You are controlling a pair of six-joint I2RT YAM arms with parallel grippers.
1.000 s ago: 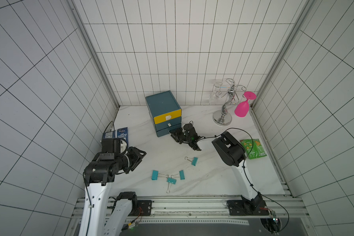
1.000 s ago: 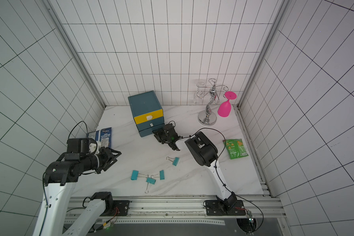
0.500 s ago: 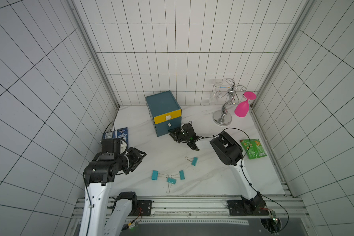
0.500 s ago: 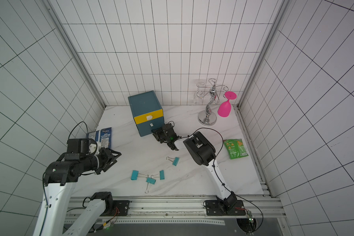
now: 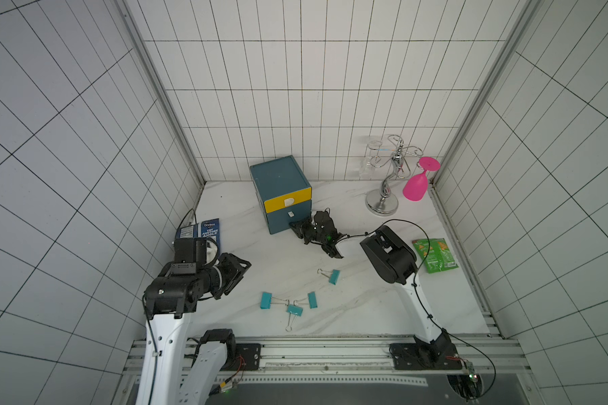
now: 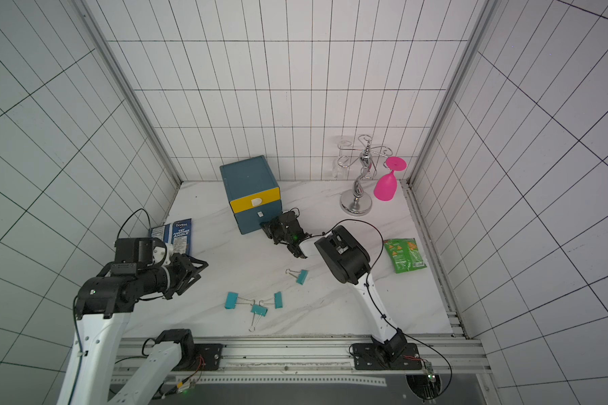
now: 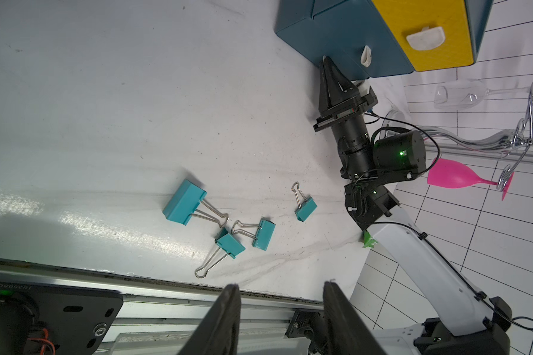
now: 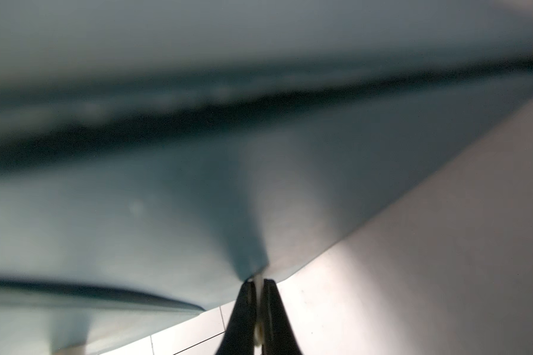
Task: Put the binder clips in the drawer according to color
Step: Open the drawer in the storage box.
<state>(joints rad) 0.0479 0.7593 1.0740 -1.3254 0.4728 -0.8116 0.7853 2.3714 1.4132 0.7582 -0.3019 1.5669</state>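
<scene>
The right wrist view caught it — the right gripper (image 8: 258,283) pinched shut on the lowest white pull tab (image 8: 258,279) of the drawer (image 5: 281,175), far centre. The left gripper (image 7: 279,287) hung open, empty, near left — its camera showed four teal binder clips (image 7: 184,201) loose on the table (image 7: 105,107), near centre.

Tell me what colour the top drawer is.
Yellow; the top drawer shows best in the left wrist view.

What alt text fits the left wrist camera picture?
The right claw, shut, grips the bottom drawer of a teal cabinet with a yellow top drawer. Four teal binder clips lie loose on the white table, beyond the open left claw.
</scene>
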